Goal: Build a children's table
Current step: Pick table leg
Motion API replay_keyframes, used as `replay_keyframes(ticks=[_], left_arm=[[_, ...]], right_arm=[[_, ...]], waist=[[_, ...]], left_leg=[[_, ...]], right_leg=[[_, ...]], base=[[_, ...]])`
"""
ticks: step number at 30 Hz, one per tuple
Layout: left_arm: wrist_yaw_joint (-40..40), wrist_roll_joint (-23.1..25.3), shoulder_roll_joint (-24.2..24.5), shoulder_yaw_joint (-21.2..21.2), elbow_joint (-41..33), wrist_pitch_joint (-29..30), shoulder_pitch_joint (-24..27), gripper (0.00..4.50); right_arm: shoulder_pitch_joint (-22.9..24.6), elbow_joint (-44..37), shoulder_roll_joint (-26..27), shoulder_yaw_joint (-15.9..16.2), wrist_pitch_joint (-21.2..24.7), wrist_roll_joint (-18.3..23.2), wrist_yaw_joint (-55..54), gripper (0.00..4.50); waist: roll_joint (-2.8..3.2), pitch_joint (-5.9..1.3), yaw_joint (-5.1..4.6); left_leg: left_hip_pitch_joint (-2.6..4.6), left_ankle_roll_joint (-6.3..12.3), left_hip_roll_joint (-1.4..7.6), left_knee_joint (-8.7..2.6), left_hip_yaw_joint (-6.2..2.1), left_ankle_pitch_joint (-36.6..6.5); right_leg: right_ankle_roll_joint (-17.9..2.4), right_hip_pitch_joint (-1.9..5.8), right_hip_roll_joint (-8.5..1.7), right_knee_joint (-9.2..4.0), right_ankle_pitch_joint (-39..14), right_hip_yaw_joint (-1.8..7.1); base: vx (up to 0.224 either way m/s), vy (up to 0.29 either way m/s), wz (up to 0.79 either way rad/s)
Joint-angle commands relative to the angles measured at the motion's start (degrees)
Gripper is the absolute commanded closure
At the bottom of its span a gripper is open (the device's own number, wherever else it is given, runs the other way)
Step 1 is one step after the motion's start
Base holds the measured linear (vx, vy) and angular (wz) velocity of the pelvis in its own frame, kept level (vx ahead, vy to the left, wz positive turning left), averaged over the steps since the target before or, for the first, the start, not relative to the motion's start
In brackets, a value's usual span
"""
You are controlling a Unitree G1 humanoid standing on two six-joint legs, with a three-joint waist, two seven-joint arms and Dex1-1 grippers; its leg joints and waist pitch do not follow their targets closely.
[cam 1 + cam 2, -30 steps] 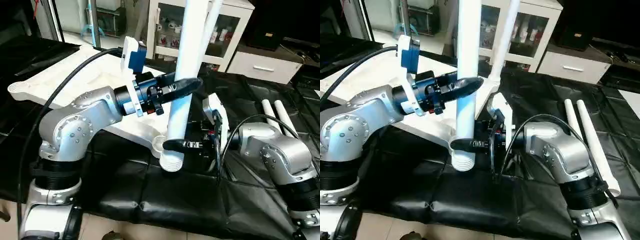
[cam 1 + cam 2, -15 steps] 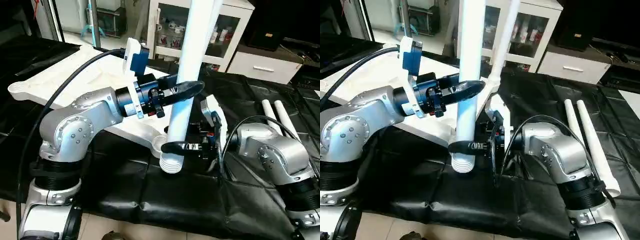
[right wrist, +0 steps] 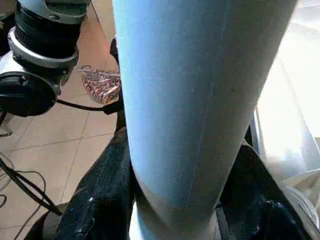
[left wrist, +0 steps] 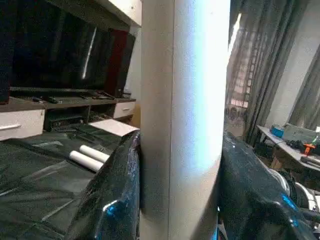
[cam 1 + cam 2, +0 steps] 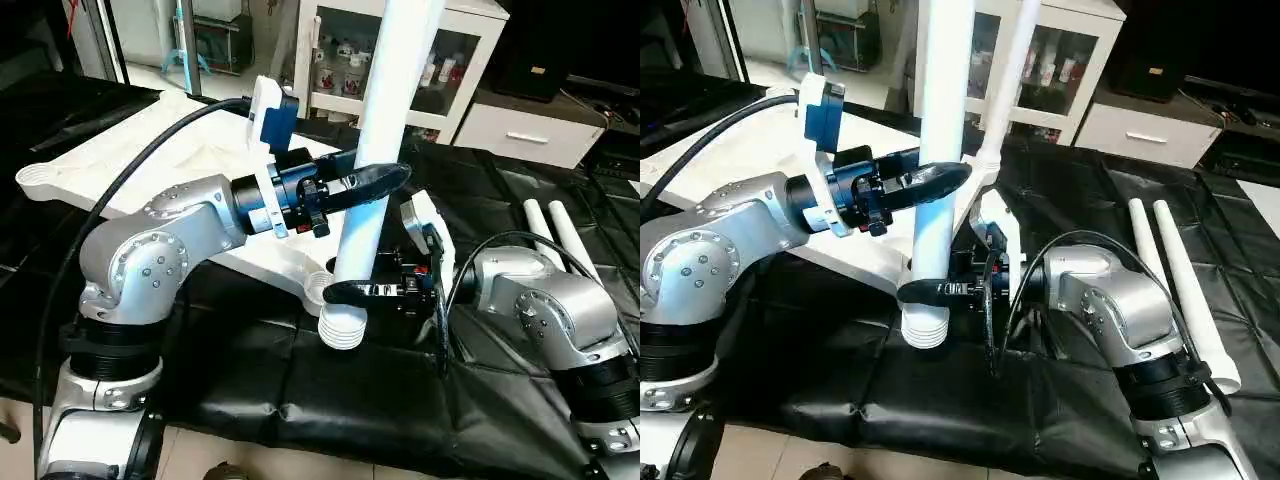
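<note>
Both grippers' jaws clamp one upright leg (image 5: 385, 120), its top cut off.

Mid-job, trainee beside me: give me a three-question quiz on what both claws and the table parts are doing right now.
1. True or false: both claws grip the same leg.
2. Which claw holds it nearer its threaded end: A) left claw B) right claw?
3. How many spare legs lie on the black mat to the robot's right?

Key: 1 true; 2 B; 3 two. The threaded end hangs beside a corner socket of the top, not yet in it.
</note>
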Motion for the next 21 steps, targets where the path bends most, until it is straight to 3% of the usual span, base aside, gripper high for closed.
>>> replay_keyframes(ticks=[1, 3, 4, 5, 21], left_arm=[[0.1, -0.7, -0.4, -0.9, -1.8, 0.0, -0.6, 2.75], [0.0, -0.7, -0.4, -0.9, -1.8, 0.0, -0.6, 2.75], [0.0, -0.7, -0.4, -0.9, -1.8, 0.0, -0.6, 2.75], [-0.1, -0.7, -0.4, -1.0, -1.8, 0.1, -0.6, 2.75], [-0.9, -0.8, -0.1, -1.8, -2.5, 0.6, -0.4, 2.76]], right_arm=[[0.5, -0.8, -0.5, 1.2, 0.4, 0.2, 1.3, 2.64], [0.6, -0.7, -0.5, 1.3, 0.3, 0.0, 1.2, 2.65], [0.6, -0.7, -0.5, 1.4, 0.2, -0.1, 1.2, 2.09], [0.6, -0.7, -0.5, 1.4, 0.2, -0.2, 1.1, 1.95], [0.9, -1.0, -0.6, 2.2, -0.6, -1.5, 1.1, 1.91]], waist=[[0.2, -3.87, -0.19], [0.18, -3.89, -0.22], [0.19, -3.89, -0.2], [0.2, -3.9, -0.19], [0.26, -3.93, -0.18]], left_leg=[[0.28, -1.7, 1.19, -3.78, -0.05, -7.7], [0.27, -1.74, 1.21, -3.8, -0.08, -7.8], [0.31, -1.76, 1.19, -3.76, -0.05, -7.9], [0.3, -1.77, 1.2, -3.77, -0.06, -7.8], [0.29, -1.83, 1.26, -3.77, -0.1, -7.7]], right_leg=[[-6.7, 3.09, -4.13, -4.19, -13.3, 2.7], [-6.7, 3.11, -4.13, -4.19, -13.5, 2.69], [-6.6, 3.06, -4.14, -4.24, -13.7, 2.72], [-6.6, 3.09, -4.16, -4.21, -13.6, 2.72], [-6.9, 3.13, -4.19, -4.13, -12.9, 2.74]], base=[[0.0, 0.0, 0.0], [0.0, 0.0, 0.0], [0.0, 0.0, 0.0], [0.0, 0.0, 0.0], [0.0, 0.0, 0.0]])
